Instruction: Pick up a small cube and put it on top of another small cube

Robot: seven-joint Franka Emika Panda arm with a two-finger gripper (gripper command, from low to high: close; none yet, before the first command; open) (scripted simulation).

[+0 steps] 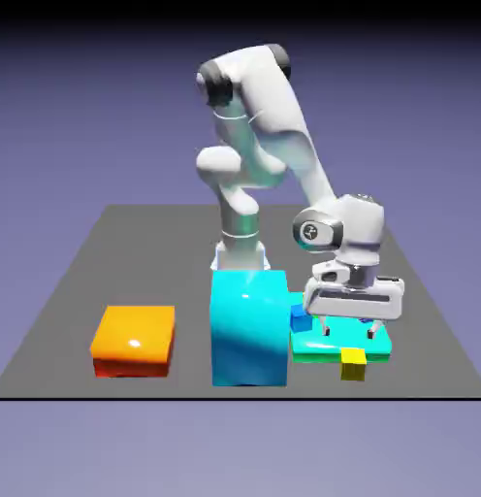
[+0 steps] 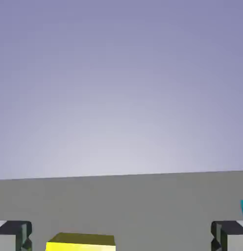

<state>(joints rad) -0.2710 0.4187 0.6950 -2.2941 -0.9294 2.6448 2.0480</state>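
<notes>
The yellow cube (image 1: 353,365) lies on the dark table (image 1: 196,383), near its front edge, just beside the turquoise-green slab (image 1: 312,350) on the camera's side. The gripper (image 1: 349,332) is above the slab, with its two fingers spread wide and nothing pinched between them. In the hand view the yellow cube shows only partly, at the bottom edge, between the fingertips but closer to the left one of that picture, so the pincer does not seem well centred on it.

I judge that the step in hand is the approach for picking. The next move asks to bring the hand over the yellow cube, to put the cube in the middle between the fingers, then to go down straight and close on its sides. The slab is so near that a finger could touch it during this descent.

Under the hand I see a small purple-blue piece (image 1: 366,319), which is maybe the other cube, the one to stack on; it is mostly hidden, so I cannot tell exactly how it lies
</notes>
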